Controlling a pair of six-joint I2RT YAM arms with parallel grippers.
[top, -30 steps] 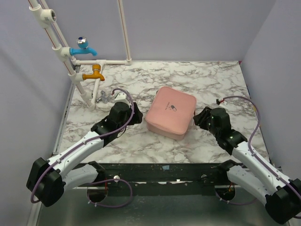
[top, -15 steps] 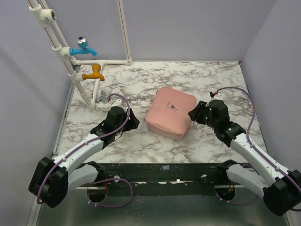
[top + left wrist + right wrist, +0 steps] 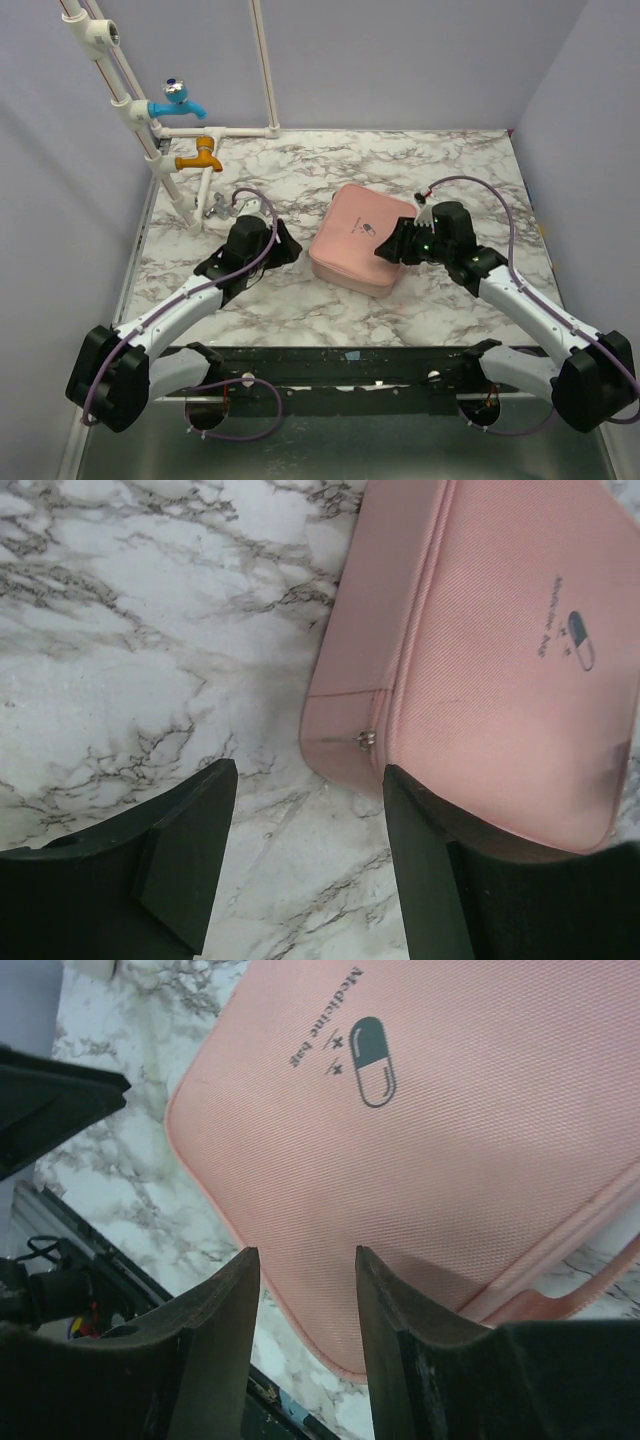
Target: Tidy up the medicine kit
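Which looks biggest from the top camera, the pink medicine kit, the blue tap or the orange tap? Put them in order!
1. medicine kit: by far the largest.
2. blue tap and orange tap: both much smaller, and too alike in size to rank.

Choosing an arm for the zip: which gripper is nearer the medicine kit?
Right. The right gripper hangs over the lid of the medicine kit; the left gripper is just off its left edge.
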